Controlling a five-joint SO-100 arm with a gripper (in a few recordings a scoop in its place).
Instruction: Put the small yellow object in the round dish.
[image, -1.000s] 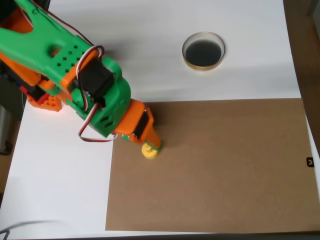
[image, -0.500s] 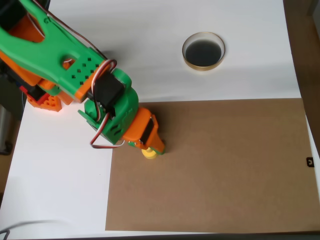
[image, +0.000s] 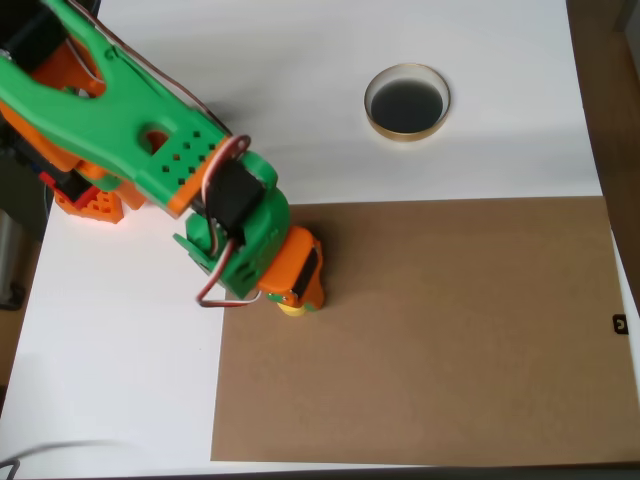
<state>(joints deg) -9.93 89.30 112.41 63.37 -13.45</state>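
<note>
- Overhead view: gripper (image: 296, 303) sits low over the left part of the brown board (image: 430, 330), just left of the frame's middle, covering most of the small yellow object (image: 291, 310); only a yellow sliver shows under its tip.
- The jaws are closed on the yellow object.
- Round dish (image: 407, 102) stands on the white table (image: 300, 100) at one o'clock from the gripper, well apart.

A brown cardboard sheet (image: 430, 330) lies flat on the white surface (image: 300, 100). A small black clip-like piece (image: 620, 323) sits at its right edge.
</note>
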